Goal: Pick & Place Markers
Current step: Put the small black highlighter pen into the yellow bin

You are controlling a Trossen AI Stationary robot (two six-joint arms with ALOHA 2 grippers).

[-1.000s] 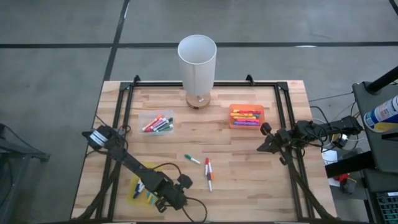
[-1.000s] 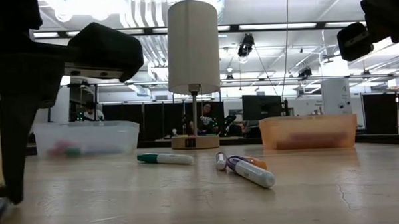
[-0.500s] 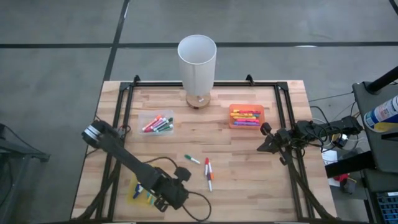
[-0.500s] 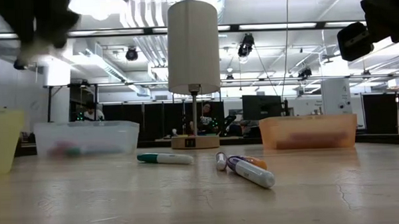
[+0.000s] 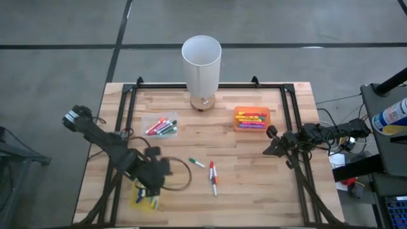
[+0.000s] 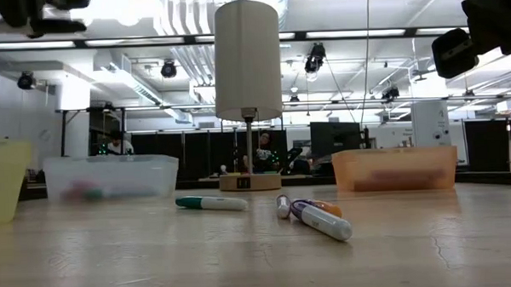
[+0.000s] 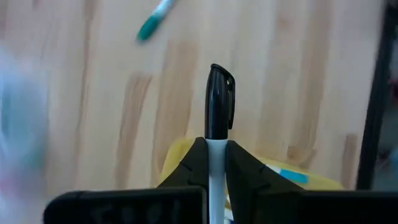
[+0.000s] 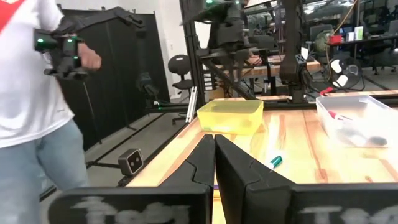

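Left tool [image 7: 216, 158] is clamped on a slim white-barrelled marker with a black cap [image 7: 219, 102], which juts forward from between its dark fingers above the pale wooden tabletop [image 5: 254, 165]. From overhead it sits near the tabletop's front-left, just beside the shallow yellow plastic tray [image 5: 145, 196] that already holds a few pens. Right tool [image 8: 214, 163] waits at the right edge with its fingers pressed together and nothing between them. The step in hand looks like carrying a picked marker to a tray; next it must be brought over the right tray and let go. Loose green-capped [image 5: 196, 163] and red-and-orange markers [image 5: 213, 175] lie mid-tabletop; others fill the clear tray [image 5: 161, 126] and orange tray [image 5: 252, 119].
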